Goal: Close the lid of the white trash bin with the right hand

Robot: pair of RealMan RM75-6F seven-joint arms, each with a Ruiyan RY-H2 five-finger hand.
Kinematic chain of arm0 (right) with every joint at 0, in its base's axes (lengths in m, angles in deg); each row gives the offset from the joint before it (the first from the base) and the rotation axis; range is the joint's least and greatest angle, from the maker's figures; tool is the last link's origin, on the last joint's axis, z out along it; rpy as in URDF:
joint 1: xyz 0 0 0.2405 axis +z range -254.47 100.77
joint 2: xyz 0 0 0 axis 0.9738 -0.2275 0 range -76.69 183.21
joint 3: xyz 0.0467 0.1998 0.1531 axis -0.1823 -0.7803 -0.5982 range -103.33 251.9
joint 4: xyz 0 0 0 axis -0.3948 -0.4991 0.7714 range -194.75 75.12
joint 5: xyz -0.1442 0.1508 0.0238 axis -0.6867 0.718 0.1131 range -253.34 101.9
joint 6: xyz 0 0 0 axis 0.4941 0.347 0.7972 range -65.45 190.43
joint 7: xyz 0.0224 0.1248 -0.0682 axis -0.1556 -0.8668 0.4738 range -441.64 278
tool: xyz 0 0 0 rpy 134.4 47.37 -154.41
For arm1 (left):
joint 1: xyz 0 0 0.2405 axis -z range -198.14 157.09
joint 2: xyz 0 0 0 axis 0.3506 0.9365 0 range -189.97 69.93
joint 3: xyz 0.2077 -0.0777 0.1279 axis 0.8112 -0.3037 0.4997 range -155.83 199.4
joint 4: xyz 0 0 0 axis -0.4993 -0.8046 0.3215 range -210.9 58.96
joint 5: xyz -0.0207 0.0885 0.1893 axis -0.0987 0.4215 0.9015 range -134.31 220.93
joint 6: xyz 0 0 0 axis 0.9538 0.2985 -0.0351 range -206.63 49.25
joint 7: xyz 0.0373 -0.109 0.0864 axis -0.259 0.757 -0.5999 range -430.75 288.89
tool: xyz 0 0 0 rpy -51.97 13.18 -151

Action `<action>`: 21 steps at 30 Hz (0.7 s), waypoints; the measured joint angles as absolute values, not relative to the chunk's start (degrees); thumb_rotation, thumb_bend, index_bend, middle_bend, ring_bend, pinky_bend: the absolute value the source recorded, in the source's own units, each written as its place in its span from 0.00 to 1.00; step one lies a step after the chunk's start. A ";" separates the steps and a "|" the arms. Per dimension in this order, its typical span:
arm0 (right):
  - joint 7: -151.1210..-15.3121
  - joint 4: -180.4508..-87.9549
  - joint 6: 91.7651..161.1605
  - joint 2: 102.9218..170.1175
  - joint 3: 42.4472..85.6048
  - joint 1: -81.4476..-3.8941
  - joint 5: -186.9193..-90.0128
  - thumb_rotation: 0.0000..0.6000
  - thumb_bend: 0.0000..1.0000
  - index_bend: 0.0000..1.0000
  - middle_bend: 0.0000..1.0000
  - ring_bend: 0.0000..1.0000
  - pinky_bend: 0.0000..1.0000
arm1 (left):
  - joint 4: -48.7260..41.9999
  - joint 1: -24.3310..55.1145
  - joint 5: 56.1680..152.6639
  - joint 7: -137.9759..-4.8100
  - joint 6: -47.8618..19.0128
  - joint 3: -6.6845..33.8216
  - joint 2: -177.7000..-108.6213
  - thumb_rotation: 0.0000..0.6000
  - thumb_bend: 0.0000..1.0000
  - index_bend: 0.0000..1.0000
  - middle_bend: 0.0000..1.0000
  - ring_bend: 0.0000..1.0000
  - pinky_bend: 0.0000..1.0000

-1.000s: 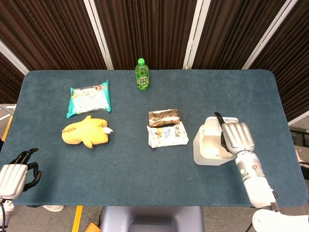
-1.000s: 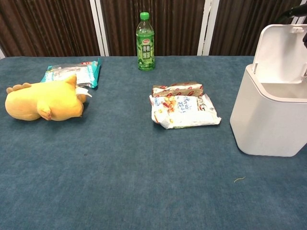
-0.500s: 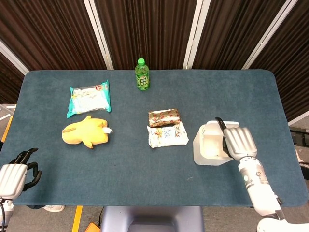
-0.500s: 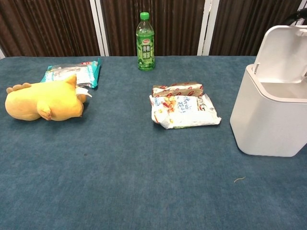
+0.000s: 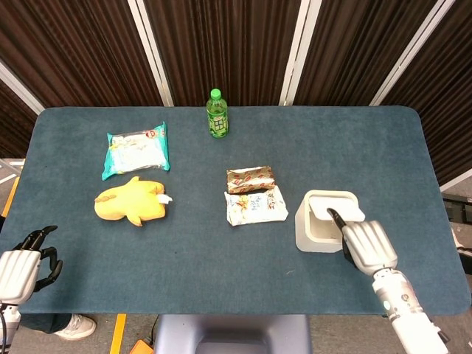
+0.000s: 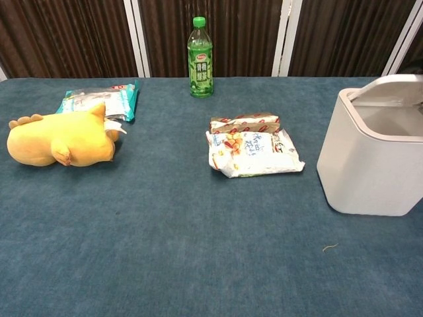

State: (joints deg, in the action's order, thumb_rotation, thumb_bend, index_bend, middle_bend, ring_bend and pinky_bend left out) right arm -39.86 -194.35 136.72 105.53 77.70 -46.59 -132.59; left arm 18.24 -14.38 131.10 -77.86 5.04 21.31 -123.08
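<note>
The white trash bin (image 5: 318,225) stands on the right part of the blue table. Its lid (image 5: 336,206) lies tilted low over the opening, and in the chest view the lid (image 6: 391,88) leaves only a narrow gap above the bin (image 6: 370,165). My right hand (image 5: 366,245) hovers at the bin's near right corner, holding nothing, with one dark fingertip (image 5: 335,219) at the lid's near edge. The chest view shows only a dark bit of this hand, at the right edge. My left hand (image 5: 26,265) hangs off the table's front left corner, fingers apart and empty.
Two snack packets (image 5: 254,198) lie just left of the bin. A yellow plush toy (image 5: 130,200) and a teal packet (image 5: 137,150) sit at the left. A green bottle (image 5: 217,114) stands at the table's far edge.
The lid has swung down from upright to nearly flat over the bin. My right hand has drawn back toward me and lower, following the lid. The left hand has not moved.
</note>
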 measured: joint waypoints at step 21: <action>-44.04 -186.21 132.65 109.42 81.12 -52.29 -137.63 1.00 0.99 0.23 0.83 0.69 0.72 | 18.04 -14.54 130.67 -76.70 5.23 20.98 -122.76 1.00 0.42 0.51 0.18 0.20 0.49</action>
State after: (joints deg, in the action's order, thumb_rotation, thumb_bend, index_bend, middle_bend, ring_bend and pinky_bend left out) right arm -44.04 -186.21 132.65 109.42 81.12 -52.29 -137.63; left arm 18.04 -14.54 130.67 -76.70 5.23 20.98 -122.76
